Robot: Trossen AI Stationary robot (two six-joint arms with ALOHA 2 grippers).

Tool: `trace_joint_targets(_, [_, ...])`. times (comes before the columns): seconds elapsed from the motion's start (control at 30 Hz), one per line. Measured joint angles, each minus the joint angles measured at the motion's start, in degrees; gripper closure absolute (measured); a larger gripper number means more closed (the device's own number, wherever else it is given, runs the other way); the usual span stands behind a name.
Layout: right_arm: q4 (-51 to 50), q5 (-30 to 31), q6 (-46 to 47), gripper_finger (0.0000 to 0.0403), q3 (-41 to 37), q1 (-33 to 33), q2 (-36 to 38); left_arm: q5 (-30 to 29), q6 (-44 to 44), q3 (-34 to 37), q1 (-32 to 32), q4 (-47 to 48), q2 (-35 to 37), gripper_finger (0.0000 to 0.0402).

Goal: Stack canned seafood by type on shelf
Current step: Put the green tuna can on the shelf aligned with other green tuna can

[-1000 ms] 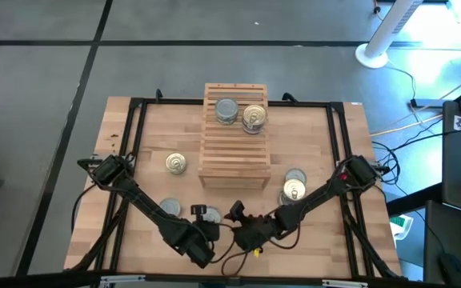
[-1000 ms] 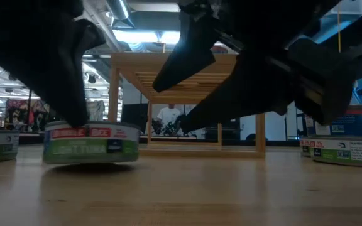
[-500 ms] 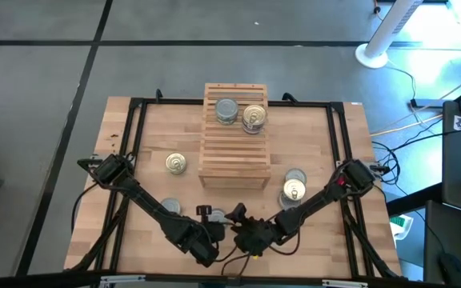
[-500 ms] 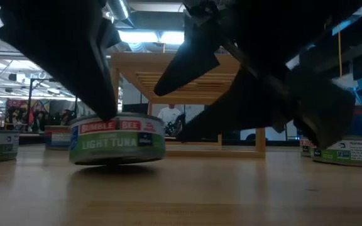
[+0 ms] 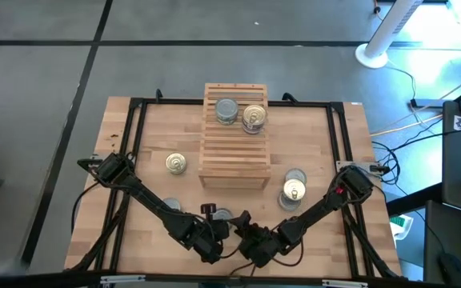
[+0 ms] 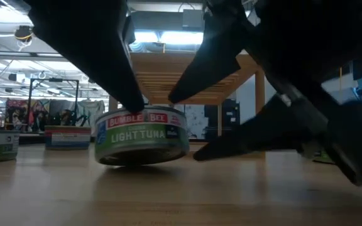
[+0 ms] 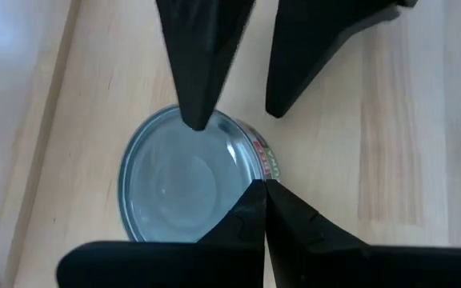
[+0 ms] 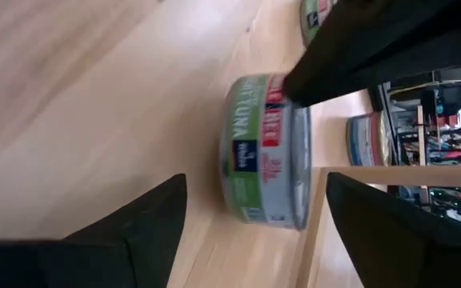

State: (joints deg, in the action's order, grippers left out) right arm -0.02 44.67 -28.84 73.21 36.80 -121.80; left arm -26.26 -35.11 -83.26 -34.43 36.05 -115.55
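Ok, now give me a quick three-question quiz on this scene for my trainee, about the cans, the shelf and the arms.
1. True or false: the shelf holds just two stacks of cans, a silver-topped stack and a gold-topped stack.
2. What does the label say on the green-labelled can lying between the two arms? A. Pink salmon B. Light tuna C. Sardines
3. Which arm has open jaws at that can?

Key
1. True.
2. B.
3. The right arm's jaws are open; the left arm's jaws are shut, their tips at the can's rim.
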Motion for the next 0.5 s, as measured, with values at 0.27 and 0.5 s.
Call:
trace_joint_targets(0.27, [0.1,2.8,0.3,0.0107,0.0,0.0,-0.5,0.0,1.1,0.0,0.4,-3.0,0.0,0.0401])
trace_joint_targets(0.5, [-0.1,2.8,0.4,0.0107,0.0,0.0,-0.5,0.0,1.8,0.0,0.4,-5.4,0.0,0.0401])
